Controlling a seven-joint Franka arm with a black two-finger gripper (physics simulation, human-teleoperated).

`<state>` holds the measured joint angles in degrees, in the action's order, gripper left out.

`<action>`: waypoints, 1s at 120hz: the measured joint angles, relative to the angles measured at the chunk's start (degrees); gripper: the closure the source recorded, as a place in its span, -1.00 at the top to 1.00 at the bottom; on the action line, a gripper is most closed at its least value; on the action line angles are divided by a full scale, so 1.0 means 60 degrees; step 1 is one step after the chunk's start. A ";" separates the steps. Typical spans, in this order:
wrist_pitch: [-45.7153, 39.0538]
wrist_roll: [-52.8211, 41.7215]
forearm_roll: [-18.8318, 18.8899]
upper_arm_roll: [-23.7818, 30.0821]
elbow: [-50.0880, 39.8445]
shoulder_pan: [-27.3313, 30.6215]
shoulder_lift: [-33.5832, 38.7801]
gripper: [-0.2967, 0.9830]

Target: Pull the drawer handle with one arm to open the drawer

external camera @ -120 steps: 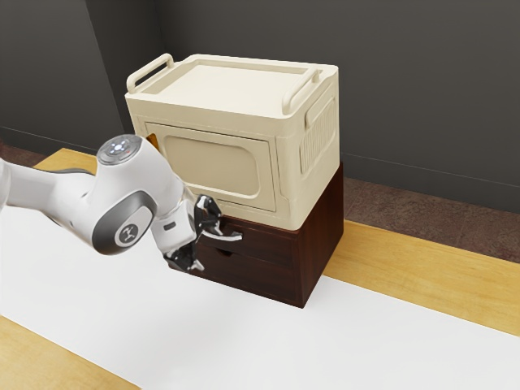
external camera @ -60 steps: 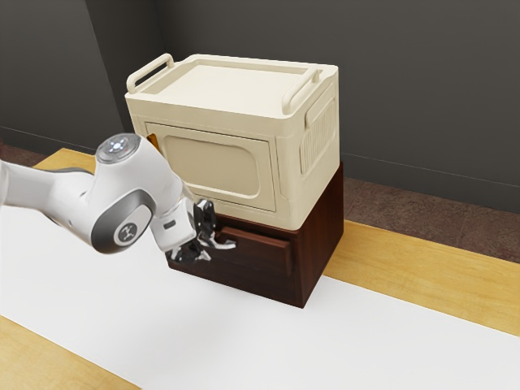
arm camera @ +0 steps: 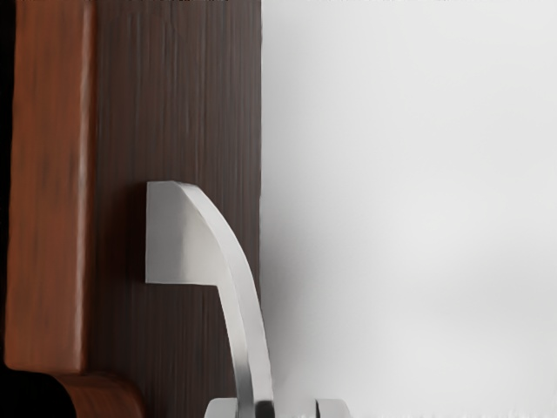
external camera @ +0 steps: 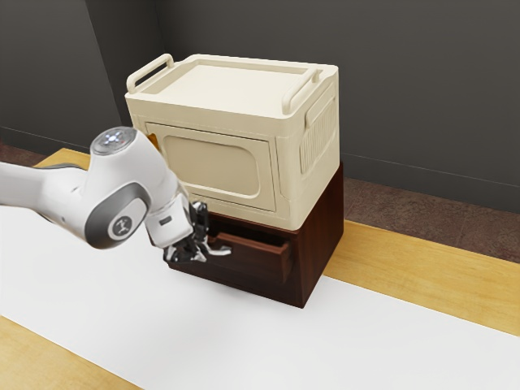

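Note:
In the exterior view my gripper (external camera: 200, 247) is at the silver handle (external camera: 220, 251) of the top drawer (external camera: 258, 257), its fingers partly closed but apart. The dark brown drawer stands partway out of its cabinet (external camera: 318, 236), with its hollow showing behind the front panel. In the wrist view the curved handle (arm camera: 181, 233) runs from the drawer front (arm camera: 174, 96) down between the tips of the gripper (arm camera: 277, 408). One fingertip is against the handle on the drawer's side; a gap separates the other from it.
A cream storage box (external camera: 219, 166) with two side handles rests on top of the cabinet, close above the hand. White covering (external camera: 227, 341) lies on the wooden table (external camera: 406, 264) in front of the cabinet.
The top drawer has slid out of the cabinet toward the arm. My hand has drawn back with it, slightly toward the exterior view's left, and the gripper's fingers have come closer together.

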<state>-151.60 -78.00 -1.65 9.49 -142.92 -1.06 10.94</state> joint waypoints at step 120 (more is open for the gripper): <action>0.0333 0.0580 -0.0295 0.0336 -0.1857 -0.0380 0.2057 -0.49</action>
<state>-149.60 -74.52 -3.42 11.51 -154.06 -3.34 23.28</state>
